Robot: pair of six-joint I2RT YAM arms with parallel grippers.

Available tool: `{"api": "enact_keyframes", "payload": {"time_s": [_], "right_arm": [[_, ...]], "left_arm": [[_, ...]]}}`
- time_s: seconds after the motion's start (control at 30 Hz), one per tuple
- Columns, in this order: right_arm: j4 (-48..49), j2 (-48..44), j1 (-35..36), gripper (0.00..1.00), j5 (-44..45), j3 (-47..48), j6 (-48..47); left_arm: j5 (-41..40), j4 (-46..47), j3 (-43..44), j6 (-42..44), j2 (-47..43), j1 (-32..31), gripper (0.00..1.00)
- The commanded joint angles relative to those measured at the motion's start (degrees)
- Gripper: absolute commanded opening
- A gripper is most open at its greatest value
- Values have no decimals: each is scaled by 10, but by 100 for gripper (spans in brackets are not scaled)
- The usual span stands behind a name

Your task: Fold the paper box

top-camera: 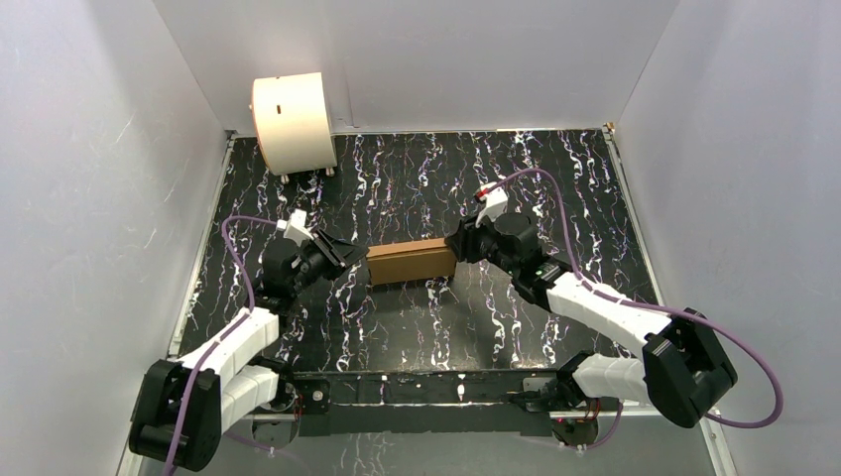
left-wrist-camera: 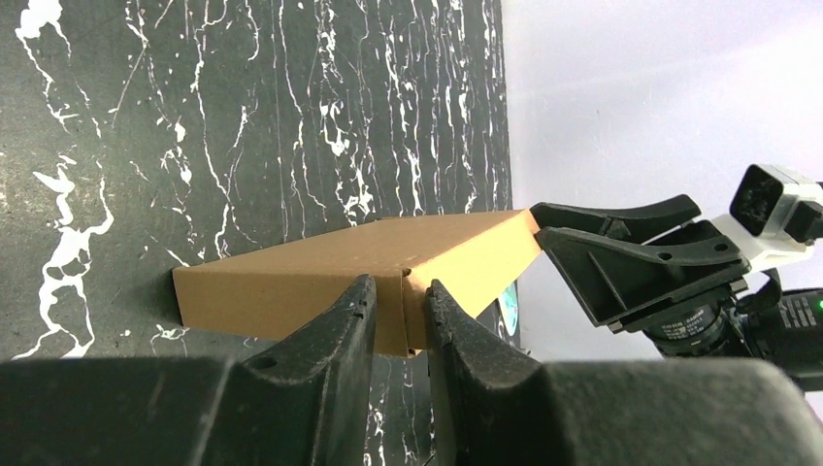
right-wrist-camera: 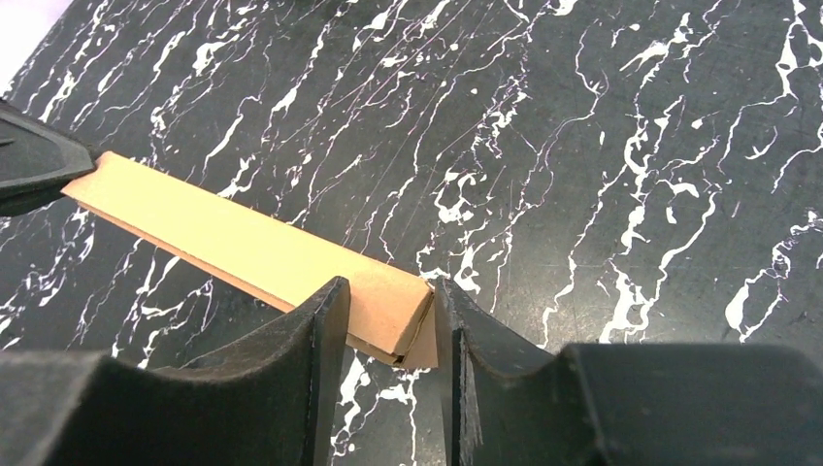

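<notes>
The paper box (top-camera: 412,262) gets worked from both ends: left gripper (left-wrist-camera: 400,296) pinched narrow on one, right gripper (right-wrist-camera: 390,291) half open astride the other, grip unclear. Press evenly and keep the corners square.

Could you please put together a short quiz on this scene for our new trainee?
1. True or false: the paper box touches the cream drum.
2. What do the fingers of the right gripper straddle? A) one end of the box B) the drum C) a cable
3. Fill in: the drum stands at the far ____ corner of the table.
Key: 1 false; 2 A; 3 left.
</notes>
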Motion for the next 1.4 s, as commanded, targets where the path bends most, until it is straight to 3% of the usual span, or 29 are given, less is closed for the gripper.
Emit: {"api": "enact_keyframes", "payload": {"time_s": [0.0,0.13,0.33,0.77,1.07,1.37], "right_arm": [[-77,-12,-37,47,-62,7,-13],[-81,-23,-73,54,-141,11,-10],[-54,-14,-137,54,-272,-9,23],[52,5,-191,52,-370,-96,90],[52,-39,-216,74,-390,-68,195],[9,-70,-215,86,-411,-71,268]], "left_arm": [[11,-31,-37,27,34,3,16],[0,-36,-36,42,38,3,14],[-16,-66,-30,58,19,3,13],[0,-63,-25,56,29,3,13],[-11,-90,-11,62,11,3,13],[-3,-87,-3,52,15,2,13]]}}
